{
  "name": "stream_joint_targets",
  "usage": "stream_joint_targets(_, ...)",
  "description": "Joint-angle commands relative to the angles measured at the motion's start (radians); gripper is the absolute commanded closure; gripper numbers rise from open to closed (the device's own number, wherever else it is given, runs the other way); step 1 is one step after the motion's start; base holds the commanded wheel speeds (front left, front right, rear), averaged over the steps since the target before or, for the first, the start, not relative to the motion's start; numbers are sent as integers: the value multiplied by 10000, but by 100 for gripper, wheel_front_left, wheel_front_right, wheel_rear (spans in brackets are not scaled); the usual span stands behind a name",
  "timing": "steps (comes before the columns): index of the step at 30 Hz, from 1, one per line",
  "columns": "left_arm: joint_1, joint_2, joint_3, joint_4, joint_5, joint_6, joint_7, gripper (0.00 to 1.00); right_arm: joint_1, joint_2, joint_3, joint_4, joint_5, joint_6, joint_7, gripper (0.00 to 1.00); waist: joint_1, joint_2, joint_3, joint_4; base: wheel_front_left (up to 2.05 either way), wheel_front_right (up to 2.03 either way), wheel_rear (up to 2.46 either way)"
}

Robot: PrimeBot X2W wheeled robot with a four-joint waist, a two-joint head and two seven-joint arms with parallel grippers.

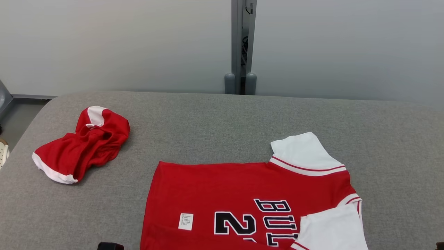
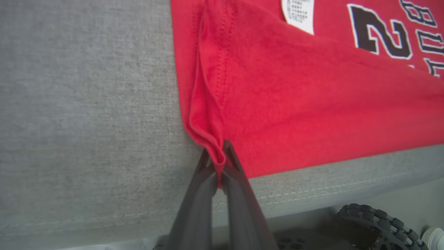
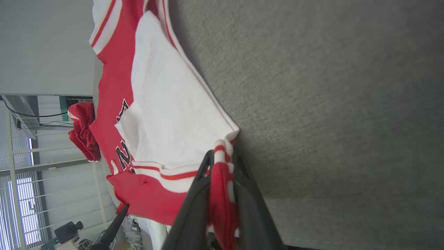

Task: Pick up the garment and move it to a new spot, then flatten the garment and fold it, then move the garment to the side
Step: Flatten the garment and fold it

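The left fingers point(image 2: 197, 208) clamp the shirt point(image 1: 242, 184) by its hem corner, the right fingers point(image 3: 192, 208) by its sleeve, at the table's point(image 1: 208, 121) near edge; advise pulling evenly, keeping it flat.

The left gripper point(image 2: 218, 161), jaws closed, pinches the bunched hem corner of the red garment point(image 2: 295, 104); grey counter point(image 2: 86, 121) beneath.

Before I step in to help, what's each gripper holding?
Left gripper: shut on the red shirt's bottom corner.
Right gripper: shut on the shirt's striped edge.
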Motion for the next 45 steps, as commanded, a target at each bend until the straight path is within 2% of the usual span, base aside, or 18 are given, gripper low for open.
stream_joint_targets(1, 233, 265, 33, -289, -22, 209, 181, 100, 139, -2, -165, 5, -133, 4, 60, 100, 0, 0, 21, 42, 0, 0, 0)
stream_joint_targets(4, 415, 380, 21, -900, -37, 439, 399, 100, 136, 101, -457, 139, -402, 2, -70, 100, 0, 0, 55, 91, 0, 0, 0)
stream_joint_targets(5, 434, 403, 37, -1084, -18, 534, 390, 57, 70, 134, -556, 199, -522, 2, -140, 58, 0, 0, 66, 99, 0, 0, 0)
stream_joint_targets(6, 467, 425, 86, -1218, -4, 640, 390, 0, 18, 220, -665, 312, -599, 2, -132, 0, 0, 0, 73, 108, 0, 0, 0)
stream_joint_targets(13, 520, 602, 219, -1627, 159, 1134, 405, 0, -382, 490, -1417, 1083, -1282, -25, 25, 0, 0, 0, 96, 119, 0, 0, 0)
stream_joint_targets(17, 395, 768, 401, -1825, 170, 1358, 368, 0, -742, 557, -1952, 1034, -1886, -18, 6, 0, 0, 0, 82, 95, 0, 0, 0)
stream_joint_targets(22, -51, 858, 761, -1933, 508, 1879, -171, 0, -1201, 669, -2748, 27, -2949, 11, -804, 0, 0, 0, 83, 52, 0, 0, 0)
stream_joint_targets(26, -614, 583, 1125, -1899, 798, 2213, -1151, 0, -1470, 820, -3006, -1295, -4247, 11, -2070, 0, 0, 0, 129, -5, 0, 0, 0)
stream_joint_targets(31, -1227, -173, 1451, -1421, 811, 2007, -2705, 0, -1526, 724, -2532, -2499, -6622, 10, -4491, 0, 0, 0, 221, -83, 0, 0, 0)
stream_joint_targets(37, -1881, -1033, 1555, -245, 1202, 1590, -4650, 0, -1679, 740, -1722, -2236, -9039, 10, -7267, 0, 0, 0, 344, -203, 0, 0, 0)
stream_joint_targets(40, -2070, -1423, 1709, 228, 1650, 1484, -4924, 0, -1724, 1078, -1405, -2001, -9928, 10, -7774, 0, 0, 0, 409, -242, 0, 0, 0)
stream_joint_targets(45, -1733, -2072, 2535, 227, 2785, 1325, -4950, 0, -1606, 1700, -1436, -2067, -10817, 5, -7877, 0, 0, 0, 563, -322, 0, 0, 0)
